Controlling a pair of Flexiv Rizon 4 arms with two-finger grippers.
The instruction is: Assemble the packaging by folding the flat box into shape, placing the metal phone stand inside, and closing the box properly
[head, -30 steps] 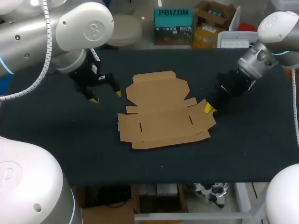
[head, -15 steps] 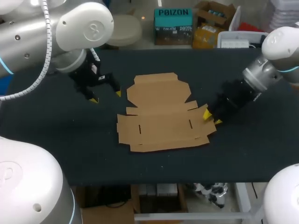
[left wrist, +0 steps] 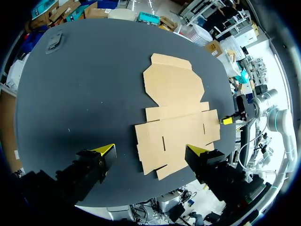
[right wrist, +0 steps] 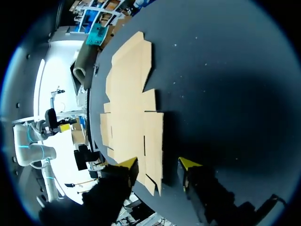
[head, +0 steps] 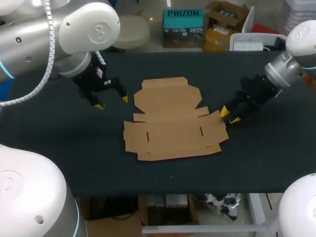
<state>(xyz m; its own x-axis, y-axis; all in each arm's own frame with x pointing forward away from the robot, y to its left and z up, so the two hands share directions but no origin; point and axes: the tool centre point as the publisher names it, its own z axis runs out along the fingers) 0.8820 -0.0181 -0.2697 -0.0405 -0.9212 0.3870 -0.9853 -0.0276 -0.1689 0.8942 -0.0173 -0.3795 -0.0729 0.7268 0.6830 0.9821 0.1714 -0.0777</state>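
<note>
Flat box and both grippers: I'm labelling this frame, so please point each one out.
flat box [head: 173,118], head view, on its middle panel.
left gripper [head: 112,102], head view, midway between its yellow tips.
right gripper [head: 229,116], head view, midway between its yellow tips, at the box's edge.

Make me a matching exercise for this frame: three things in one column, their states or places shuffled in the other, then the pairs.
Things:
1. cardboard box
2. left gripper
3. right gripper

States:
A. open, at the box's right edge
B. unfolded, lying flat on the table
C. open and empty, off the box's left side

Pairs: 1-B, 2-C, 3-A
</note>
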